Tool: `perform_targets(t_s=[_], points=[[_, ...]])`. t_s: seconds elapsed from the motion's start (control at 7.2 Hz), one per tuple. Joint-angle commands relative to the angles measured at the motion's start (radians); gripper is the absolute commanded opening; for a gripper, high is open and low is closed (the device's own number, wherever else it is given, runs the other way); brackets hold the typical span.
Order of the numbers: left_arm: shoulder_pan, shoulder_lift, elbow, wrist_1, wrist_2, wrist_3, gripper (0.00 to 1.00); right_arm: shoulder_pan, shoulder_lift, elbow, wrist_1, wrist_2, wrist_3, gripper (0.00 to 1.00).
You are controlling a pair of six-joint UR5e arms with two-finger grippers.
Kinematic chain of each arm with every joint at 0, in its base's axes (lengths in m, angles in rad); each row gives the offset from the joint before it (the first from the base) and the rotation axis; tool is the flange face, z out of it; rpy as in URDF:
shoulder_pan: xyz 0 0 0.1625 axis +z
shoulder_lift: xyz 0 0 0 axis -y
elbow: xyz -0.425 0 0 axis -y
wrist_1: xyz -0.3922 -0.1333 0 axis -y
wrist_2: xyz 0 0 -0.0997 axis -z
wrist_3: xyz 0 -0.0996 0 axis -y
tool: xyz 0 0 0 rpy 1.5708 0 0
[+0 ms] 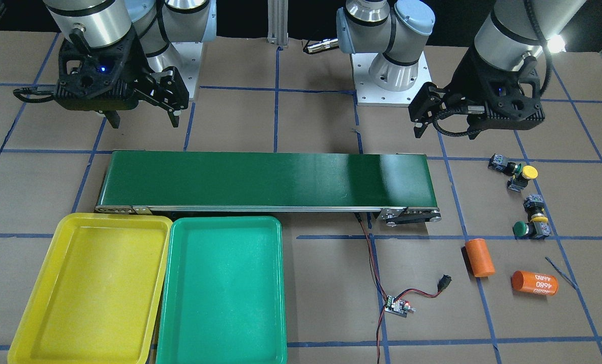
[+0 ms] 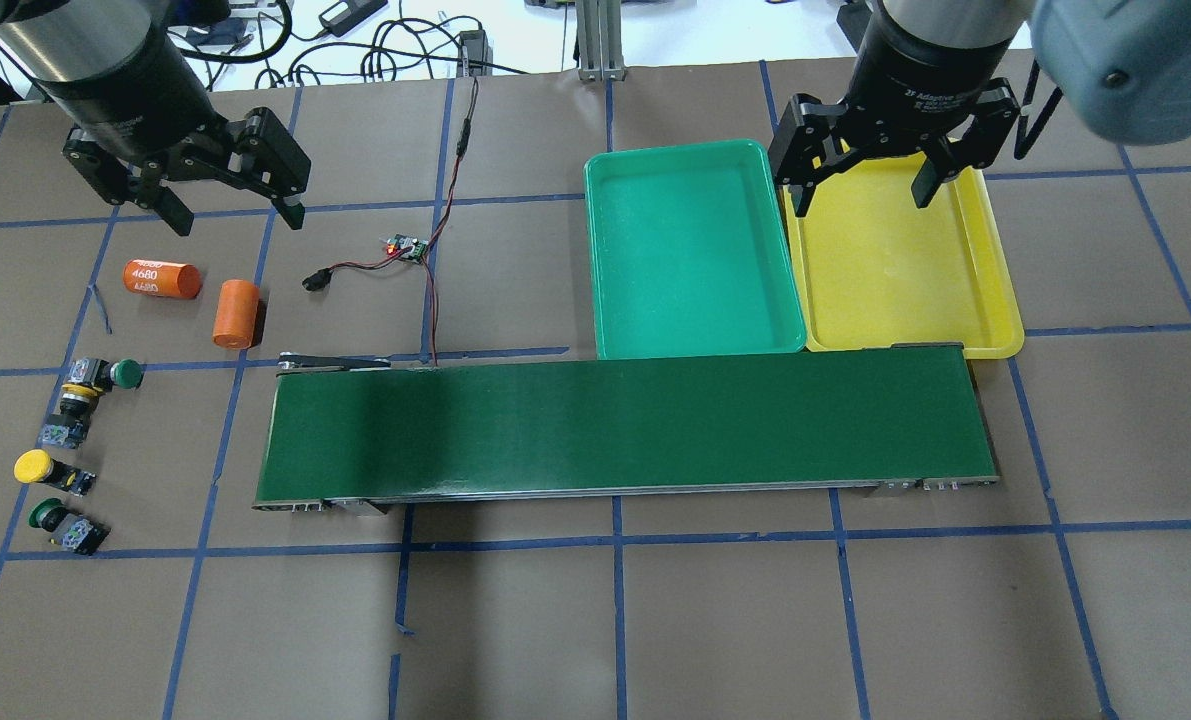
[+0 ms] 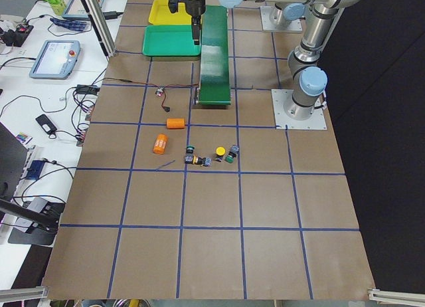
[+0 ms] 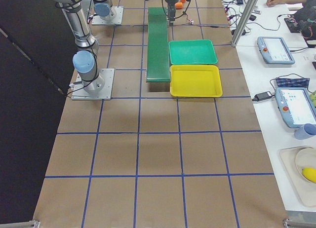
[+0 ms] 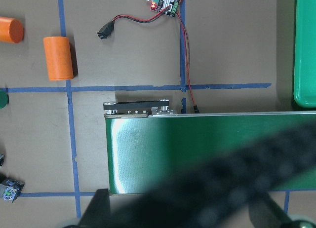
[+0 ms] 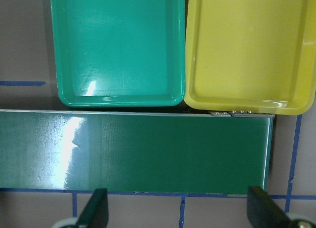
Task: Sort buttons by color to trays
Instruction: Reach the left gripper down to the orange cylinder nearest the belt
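Brown paper ruled into squares by blue tape covers the table (image 2: 755, 620). Much of it is bare, most of all on the robot's side of the long, dark-green conveyor belt (image 2: 625, 430), whose smooth surface shines.

The left gripper (image 2: 237, 215) hangs high with its fingers spread wide and nothing between them. In its wrist view the belt's end lies just ahead of the fingertips. Beyond that are two smooth orange cylinders, one blank (image 2: 236, 313) and one printed (image 2: 160, 279), and a small circuit board (image 2: 407, 247) with red and black wires. The four buttons lie well apart from these fingers, off to their outer side. They are blocky dark bodies with round caps. One green-capped button (image 2: 127, 374) touches a yellow-ringed button (image 2: 75, 398). Nearer the robot lie a yellow-capped button (image 2: 32, 466) and a second green-capped button (image 2: 47, 514), just beside each other. All four rest on the paper, well apart from the trays.

The right gripper (image 2: 862, 198) is also spread wide and holds nothing. Its wrist view shows the belt's other end just ahead of its fingers. Past the belt the green tray (image 2: 690, 250) and the yellow tray (image 2: 895, 280) sit side by side, rims touching. Both are glossy, shallow plastic with rounded corners.
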Motion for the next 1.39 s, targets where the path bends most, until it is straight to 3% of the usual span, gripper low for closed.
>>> perform_targets(t_s=[0.0,0.42,0.56,0.97,1.25], points=[[0.001,-0.003,0.001,0.001,-0.002,0.0,1.0,0.0,0.0,0.0,0.0,0.0,0.0,1.0],[0.094,-0.037,-0.031,0.032,-0.005,0.072,1.0,0.0,0.0,0.001,0.002,0.002,0.0,1.0],[0.148,-0.096,-0.039,0.068,-0.007,0.131,1.0,0.0,0.0,0.001,0.002,0.002,0.0,1.0],[0.257,-0.328,-0.071,0.356,-0.001,0.216,1.0,0.0,0.0,0.001,0.002,0.009,0.002,1.0],[0.297,-0.44,-0.071,0.426,-0.001,0.248,1.0,0.0,0.0,0.001,0.003,0.009,0.0,1.0]])
